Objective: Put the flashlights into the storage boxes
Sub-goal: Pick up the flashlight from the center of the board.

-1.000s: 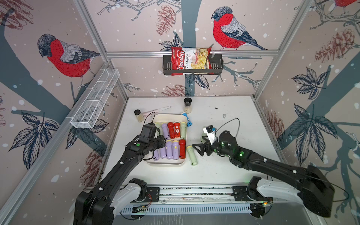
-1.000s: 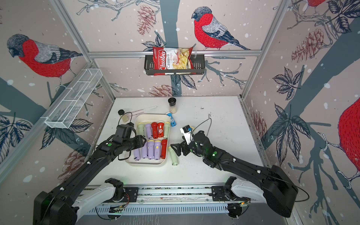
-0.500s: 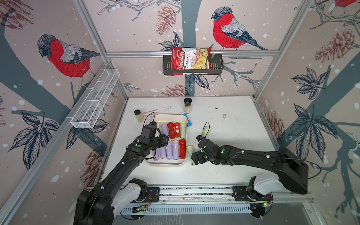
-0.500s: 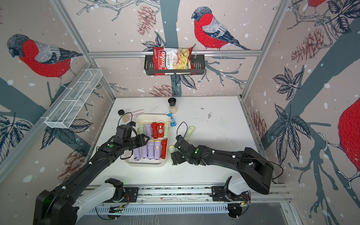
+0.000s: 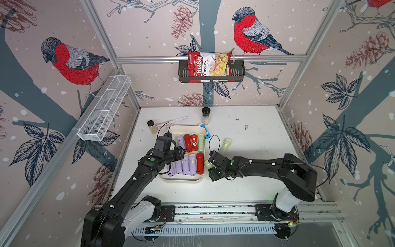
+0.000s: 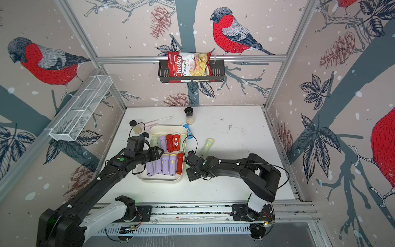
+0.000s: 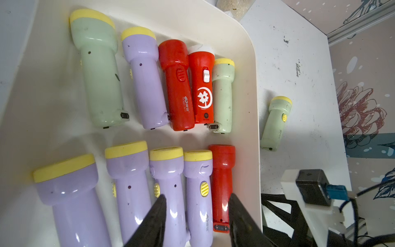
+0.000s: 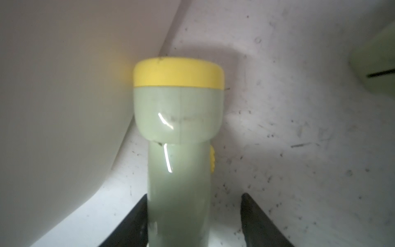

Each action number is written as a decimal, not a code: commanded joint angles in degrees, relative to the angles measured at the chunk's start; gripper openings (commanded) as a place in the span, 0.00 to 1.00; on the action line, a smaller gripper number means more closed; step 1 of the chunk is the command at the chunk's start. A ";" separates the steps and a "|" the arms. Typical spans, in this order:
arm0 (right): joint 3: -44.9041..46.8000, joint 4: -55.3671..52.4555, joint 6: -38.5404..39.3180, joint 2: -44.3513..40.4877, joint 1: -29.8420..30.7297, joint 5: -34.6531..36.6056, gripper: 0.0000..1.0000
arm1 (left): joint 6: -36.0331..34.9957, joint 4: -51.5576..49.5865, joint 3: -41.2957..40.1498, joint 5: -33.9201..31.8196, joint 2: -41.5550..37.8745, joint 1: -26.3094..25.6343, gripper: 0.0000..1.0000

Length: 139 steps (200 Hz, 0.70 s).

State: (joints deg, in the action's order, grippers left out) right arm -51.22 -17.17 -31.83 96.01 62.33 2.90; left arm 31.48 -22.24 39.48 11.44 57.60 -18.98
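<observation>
The cream storage box (image 5: 181, 179) (image 6: 158, 180) (image 7: 245, 42) holds two rows of flashlights: pale green, lilac and red. A pale green flashlight (image 5: 207, 163) (image 8: 178, 119) lies on the table against the box's right wall. My right gripper (image 5: 210, 168) (image 8: 195, 195) is down around its handle, open: one finger touches it and the other stands a gap away. My left gripper (image 5: 181, 153) (image 6: 159, 153) (image 7: 197, 197) hovers open over the front row, holding nothing. Another pale green flashlight (image 5: 224, 145) (image 6: 207, 146) (image 7: 276, 122) and a blue flashlight (image 5: 205, 130) (image 6: 188, 130) lie loose right of the box.
Two black-capped jars (image 5: 205, 115) (image 5: 152, 126) and a clear plastic stick (image 5: 171, 120) lie behind the box. A white wire-mesh rack (image 5: 104, 109) hangs on the left wall. A black basket (image 5: 237, 70) with a chips bag hangs on the back wall.
My right arm came down from above the table and stretched low to the pale green flashlight beside the box, its jaws narrowing round the handle. My left gripper shifted slightly over the box.
</observation>
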 commanded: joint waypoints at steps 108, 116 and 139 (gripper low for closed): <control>9.43 5.09 -5.52 -14.73 -2.05 7.67 0.28 | -2.52 3.86 -1.75 0.64 -4.17 -0.01 0.47; 11.28 7.49 -6.11 -17.05 -2.53 7.40 0.27 | -2.61 5.15 -2.43 1.36 -4.81 0.00 0.47; 15.39 15.11 -5.90 -23.46 -2.91 7.80 0.25 | -2.36 9.40 -4.65 3.86 -6.72 0.00 0.47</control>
State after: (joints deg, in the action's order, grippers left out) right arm -38.72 -12.97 -36.58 77.19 59.51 9.76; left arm 29.69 -19.59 36.51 12.08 52.42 -18.98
